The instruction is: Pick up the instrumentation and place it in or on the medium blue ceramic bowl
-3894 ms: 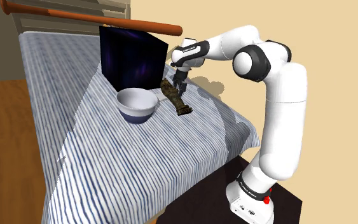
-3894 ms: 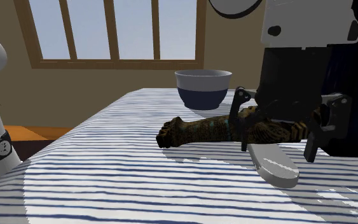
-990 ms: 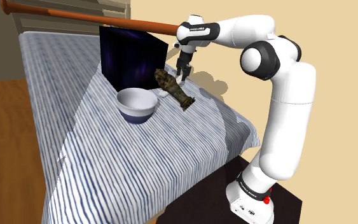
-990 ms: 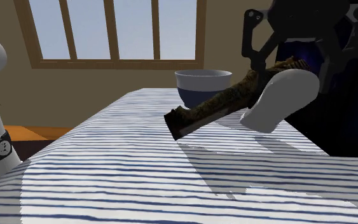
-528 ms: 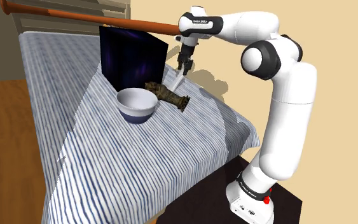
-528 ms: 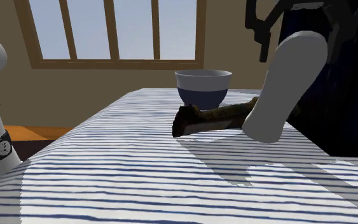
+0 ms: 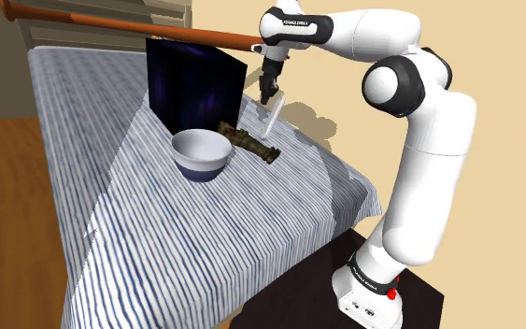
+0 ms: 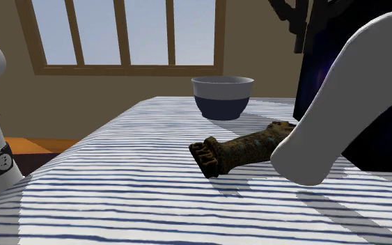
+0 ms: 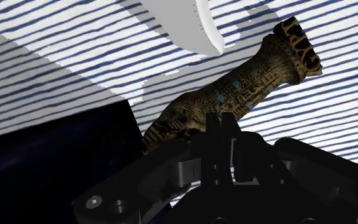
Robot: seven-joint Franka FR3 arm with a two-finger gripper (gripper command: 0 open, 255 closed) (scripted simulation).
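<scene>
My fingers [image 9: 214,143] hang pinched together, empty, over the stiff-looking carved brown horn [image 9: 238,94]; I'd clasp its narrow middle.

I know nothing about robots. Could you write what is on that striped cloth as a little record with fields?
surface: blue-and-white striped cloth
bowl: round bowl, white inside, dark blue outside, upright
instrument: brown patterned horn-shaped instrument, lying on the cloth beside the bowl, not in it
gripper: black gripper, up above the instrument
white piece: plain white blade-shaped piece under the gripper; cannot tell if held
behind bowl: dark upright panel
</scene>
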